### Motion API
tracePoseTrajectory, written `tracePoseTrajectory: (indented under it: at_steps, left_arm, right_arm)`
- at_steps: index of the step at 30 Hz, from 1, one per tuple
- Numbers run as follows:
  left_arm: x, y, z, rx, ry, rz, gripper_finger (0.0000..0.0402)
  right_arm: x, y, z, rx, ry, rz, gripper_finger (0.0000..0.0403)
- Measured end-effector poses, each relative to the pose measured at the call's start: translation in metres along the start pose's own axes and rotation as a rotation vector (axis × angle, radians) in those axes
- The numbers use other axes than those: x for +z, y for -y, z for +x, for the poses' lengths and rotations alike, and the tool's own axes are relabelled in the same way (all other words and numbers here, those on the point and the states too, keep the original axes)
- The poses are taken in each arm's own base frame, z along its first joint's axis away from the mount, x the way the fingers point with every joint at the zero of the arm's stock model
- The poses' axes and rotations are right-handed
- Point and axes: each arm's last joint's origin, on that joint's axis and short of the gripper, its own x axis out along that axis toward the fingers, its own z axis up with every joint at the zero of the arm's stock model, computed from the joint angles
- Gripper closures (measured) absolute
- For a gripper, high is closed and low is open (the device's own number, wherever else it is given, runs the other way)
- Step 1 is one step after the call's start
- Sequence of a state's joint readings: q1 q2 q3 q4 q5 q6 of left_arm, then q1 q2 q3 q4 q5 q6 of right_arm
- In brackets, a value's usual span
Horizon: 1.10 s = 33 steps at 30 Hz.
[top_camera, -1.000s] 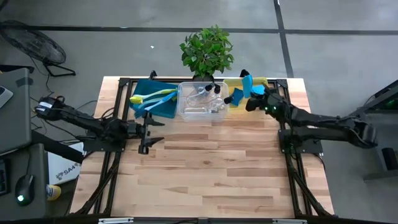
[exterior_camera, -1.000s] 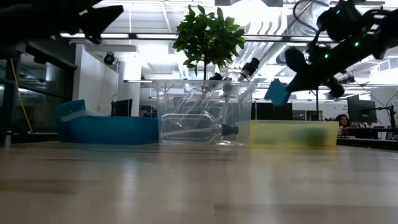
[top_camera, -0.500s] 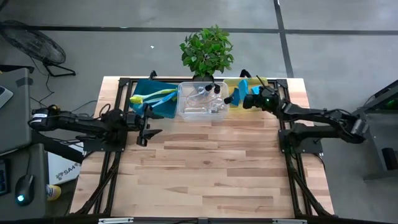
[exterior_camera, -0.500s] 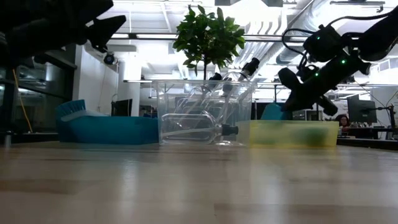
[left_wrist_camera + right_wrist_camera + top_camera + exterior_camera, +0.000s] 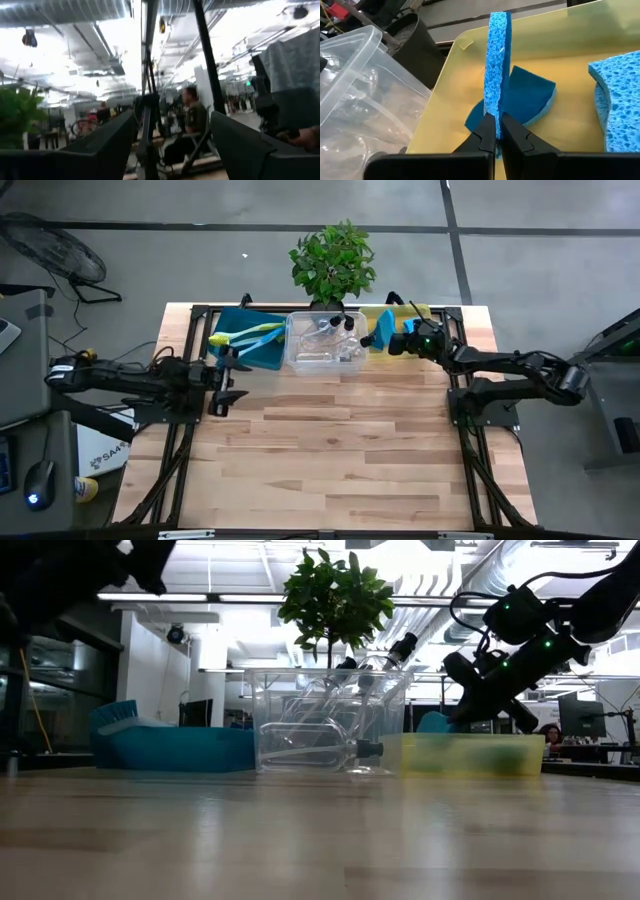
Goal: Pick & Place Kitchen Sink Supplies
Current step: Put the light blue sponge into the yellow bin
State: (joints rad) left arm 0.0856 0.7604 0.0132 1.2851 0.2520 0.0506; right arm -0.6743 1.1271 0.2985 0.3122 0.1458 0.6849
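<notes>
right wrist view shows the right gripper pinched on a blue sponge, held on edge inside the yellow bin, with two more blue sponges lying on the bin floor beside it. from the high view, the right gripper now sits lower and closer to the clear bin than a second ago, when it carried the sponge raised above the yellow bin's far side; in the low view the sponge has dropped from well above the rim to just behind the yellow bin's wall. left gripper waits with its fingers spread wide, empty, near the table's left edge just in front of the teal bin, having drawn back toward the left since the earlier frame. dish brushes rest in the teal bin and pump bottles in the clear bin, unchanged.
</notes>
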Motion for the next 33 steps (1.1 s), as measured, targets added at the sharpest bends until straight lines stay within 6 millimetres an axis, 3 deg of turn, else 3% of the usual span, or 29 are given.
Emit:
tracePoseTrajectory:
  at_steps: [12, 26, 33]
  left_arm:
    - [0.010, 0.003, -0.016, 0.026, -0.077, -0.016, 0.0144]
    - [0.005, 0.007, -0.041, 0.093, -0.259, -0.057, 0.0144]
    - [-0.002, 0.008, -0.044, 0.099, -0.333, -0.087, 0.0144]
  right_arm:
    - [0.000, -0.001, 0.000, 0.017, -0.015, 0.007, 0.0403]
    - [-0.001, 0.000, 0.000, 0.019, -0.029, 0.058, 0.0402]
    - [-0.001, -0.001, 0.000, 0.024, -0.042, 0.077, 0.0370]
